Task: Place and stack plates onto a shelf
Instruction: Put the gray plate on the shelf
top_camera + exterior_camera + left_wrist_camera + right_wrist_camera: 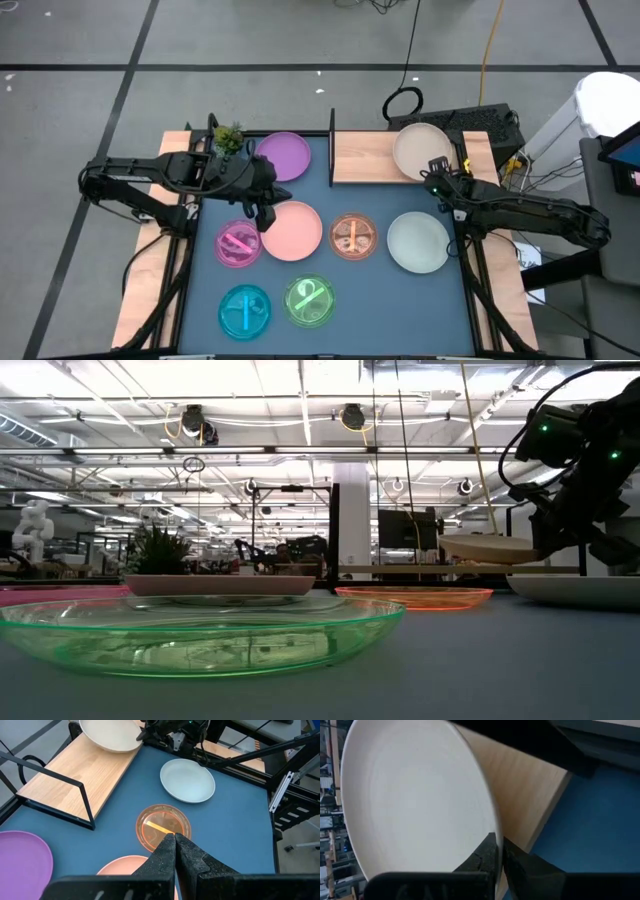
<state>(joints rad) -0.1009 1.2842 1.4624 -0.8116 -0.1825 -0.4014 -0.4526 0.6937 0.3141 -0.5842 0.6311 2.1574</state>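
My right gripper [432, 172] is shut on the cream plate [420, 150], which hovers over the right end of the light-wood shelf [365, 160]. The shelf's black upright [332, 140] stands at its left end. My left gripper [263, 212] is shut and hangs above the left edge of the pink plate [295, 232], touching nothing. Flat on the blue table lie the purple [283, 155], magenta [238, 243], orange-brown [352, 237], mint-white [417, 242], cyan [244, 310] and green [311, 302] plates. My right gripper pinches the cream plate's rim [489, 822] between its two fingers, on the plate's near-right side. The fingers [520, 862] reach in from the table's right. In the low view the plate [490, 547] is lifted clear and nearly level, just above the shelf board.
A small potted plant [228, 137] stands at the table's far left corner beside the purple plate. Wooden side rails [145, 290] run along both table edges. The left half of the shelf board [75, 770] is bare wood.
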